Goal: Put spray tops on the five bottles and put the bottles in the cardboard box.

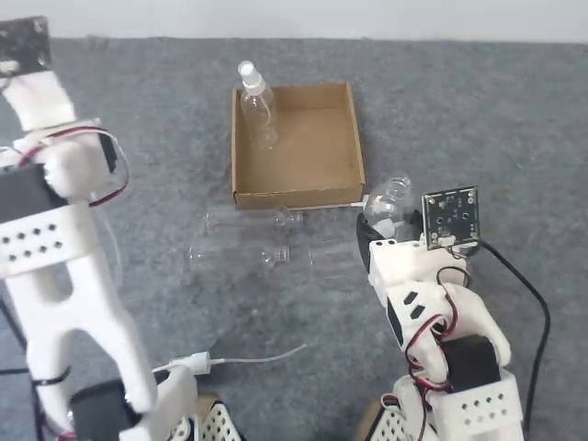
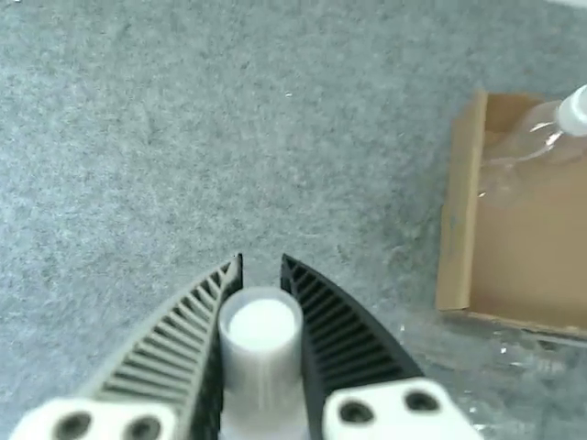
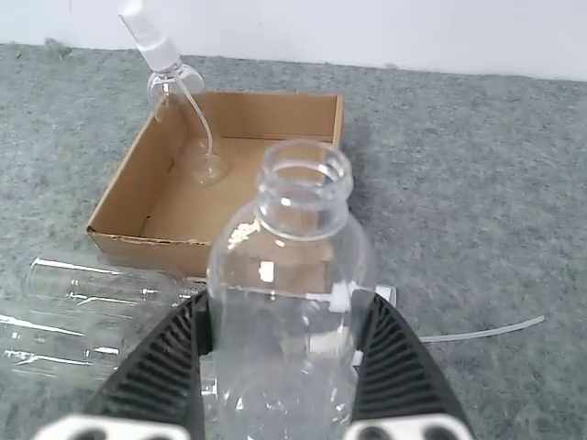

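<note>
Speckled grey bench [image 1: 459, 110], plain brown cardboard box [image 1: 294, 195], clear colourless bottle [image 3: 284, 266], white spray top [image 2: 261, 344], black ribbed left hand [image 2: 261, 268] and right hand [image 3: 284, 307], white arms [image 1: 83, 294]

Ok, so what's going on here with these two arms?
Two robot arms are capping spray bottles. The right pincer holds an open clear bottle upright near the cardboard box; the left pincer grips a white spray top. One capped bottle stands in the box. Other bottles lie uncapped on the carpet.
</note>
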`<state>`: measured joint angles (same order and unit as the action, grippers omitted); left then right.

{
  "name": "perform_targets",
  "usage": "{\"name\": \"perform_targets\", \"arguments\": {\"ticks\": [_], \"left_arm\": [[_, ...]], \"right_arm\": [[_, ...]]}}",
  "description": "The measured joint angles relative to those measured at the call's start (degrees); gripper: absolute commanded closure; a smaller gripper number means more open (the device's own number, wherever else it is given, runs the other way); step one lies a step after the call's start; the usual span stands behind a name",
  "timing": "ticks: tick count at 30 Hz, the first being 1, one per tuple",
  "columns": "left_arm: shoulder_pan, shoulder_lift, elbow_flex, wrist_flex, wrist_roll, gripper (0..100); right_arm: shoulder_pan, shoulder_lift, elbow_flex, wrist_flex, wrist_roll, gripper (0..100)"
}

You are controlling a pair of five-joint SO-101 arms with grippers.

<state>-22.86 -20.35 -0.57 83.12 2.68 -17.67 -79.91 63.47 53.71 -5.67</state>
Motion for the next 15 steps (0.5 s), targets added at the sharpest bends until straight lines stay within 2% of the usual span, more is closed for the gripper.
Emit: {"name": "perform_targets", "arguments": {"ticks": [7, 15], "left_arm": [[2.0, -4.4, 0.9, -0.9, 4.0, 99], [4.0, -14.8, 14.2, -7.3, 6.2, 99]], "right_arm": [[0.0, 0.0, 2.4, -0.1, 0.0, 99.1], [0.0, 0.0, 2.8, -0.1, 0.0, 99.1]]}}
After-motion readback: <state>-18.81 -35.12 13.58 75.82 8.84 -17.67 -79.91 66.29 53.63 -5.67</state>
